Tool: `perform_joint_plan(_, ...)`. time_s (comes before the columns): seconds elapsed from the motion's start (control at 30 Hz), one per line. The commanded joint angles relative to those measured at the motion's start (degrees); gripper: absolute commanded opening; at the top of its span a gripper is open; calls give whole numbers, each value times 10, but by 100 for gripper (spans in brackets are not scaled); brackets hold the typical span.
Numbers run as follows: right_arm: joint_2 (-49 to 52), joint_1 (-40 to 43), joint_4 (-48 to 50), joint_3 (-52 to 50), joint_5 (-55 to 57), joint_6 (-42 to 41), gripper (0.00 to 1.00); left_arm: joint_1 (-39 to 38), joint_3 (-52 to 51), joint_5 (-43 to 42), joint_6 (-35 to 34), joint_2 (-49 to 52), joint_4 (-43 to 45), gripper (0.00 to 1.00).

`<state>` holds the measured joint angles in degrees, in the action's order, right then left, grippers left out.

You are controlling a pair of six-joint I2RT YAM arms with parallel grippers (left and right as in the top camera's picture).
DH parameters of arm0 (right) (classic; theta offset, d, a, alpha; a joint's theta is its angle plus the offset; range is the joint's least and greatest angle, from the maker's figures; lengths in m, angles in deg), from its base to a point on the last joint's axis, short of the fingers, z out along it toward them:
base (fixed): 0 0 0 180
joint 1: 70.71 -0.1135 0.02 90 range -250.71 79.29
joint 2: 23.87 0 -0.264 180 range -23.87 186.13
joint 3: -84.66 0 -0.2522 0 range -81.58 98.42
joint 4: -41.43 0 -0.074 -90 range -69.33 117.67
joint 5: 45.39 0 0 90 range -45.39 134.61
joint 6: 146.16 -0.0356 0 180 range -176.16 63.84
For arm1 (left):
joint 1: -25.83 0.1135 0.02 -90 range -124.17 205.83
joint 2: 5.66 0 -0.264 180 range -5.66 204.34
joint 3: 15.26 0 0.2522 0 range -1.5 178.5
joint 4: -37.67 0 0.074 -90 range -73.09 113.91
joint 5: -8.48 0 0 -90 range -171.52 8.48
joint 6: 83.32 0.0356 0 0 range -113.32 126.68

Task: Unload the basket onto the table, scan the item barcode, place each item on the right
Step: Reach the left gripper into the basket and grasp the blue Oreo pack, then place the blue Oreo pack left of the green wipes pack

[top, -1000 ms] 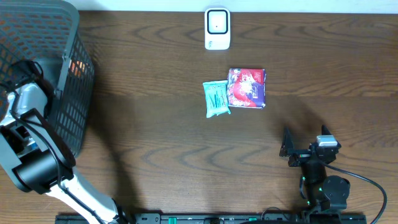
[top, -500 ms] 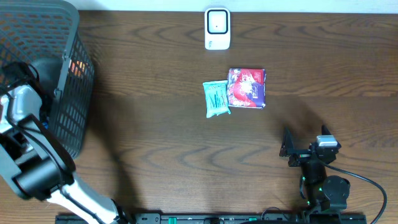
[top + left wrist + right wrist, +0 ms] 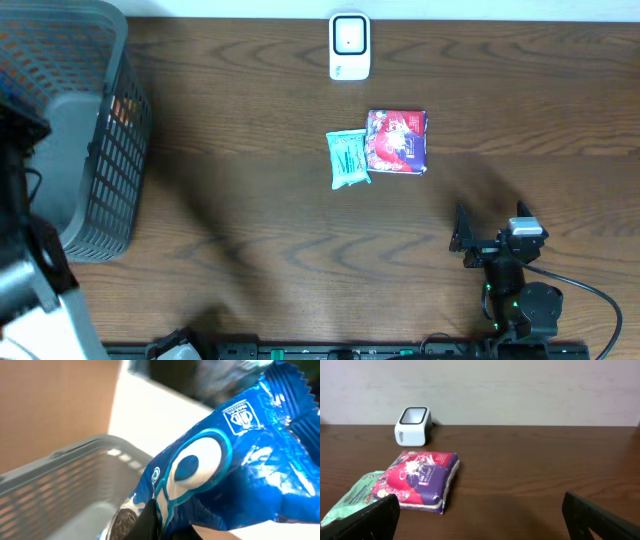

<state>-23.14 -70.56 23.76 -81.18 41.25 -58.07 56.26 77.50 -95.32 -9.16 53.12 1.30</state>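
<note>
Left claw (image 3: 150, 522) pinches the blue cookie packet (image 3: 215, 475) tight, up beside the basket (image 3: 65, 480), and I worry its slick, crumpled film may slide out or reach the scanner (image 3: 349, 45) with its barcode hidden, while my right claw (image 3: 481, 505) idles wide and empty.

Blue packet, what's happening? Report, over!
Left gripper shut on blue packet, by basket. Right gripper open, empty. Green packet and red packet lie short of scanner.
</note>
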Motion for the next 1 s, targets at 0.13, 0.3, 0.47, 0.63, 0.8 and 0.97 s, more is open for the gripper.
perform_joint_plan(0.13, -2, -5, -2, -1, 0, 3, 99, -164, 0, -187, -148, -15, 21, 7)
perform_joint_plan(0.3, -2, -5, -2, -1, 0, 3, 99, -280, -1, -185, -149, 56, 6, 7)
perform_joint_plan(0.47, -2, -5, -2, -1, 0, 3, 99, -379, -1, -176, -160, 199, 4, 7)
perform_joint_plan(0.63, -2, -5, -2, -1, 0, 3, 99, -440, -1, -85, -177, 340, -1, 7)
perform_joint_plan(0.8, -2, -5, -2, -1, 0, 3, 99, -493, -1, 84, -205, 427, -39, 7)
perform_joint_plan(0.97, -2, -5, -2, -1, 0, 3, 99, -549, -1, 170, -214, 454, -43, 7)
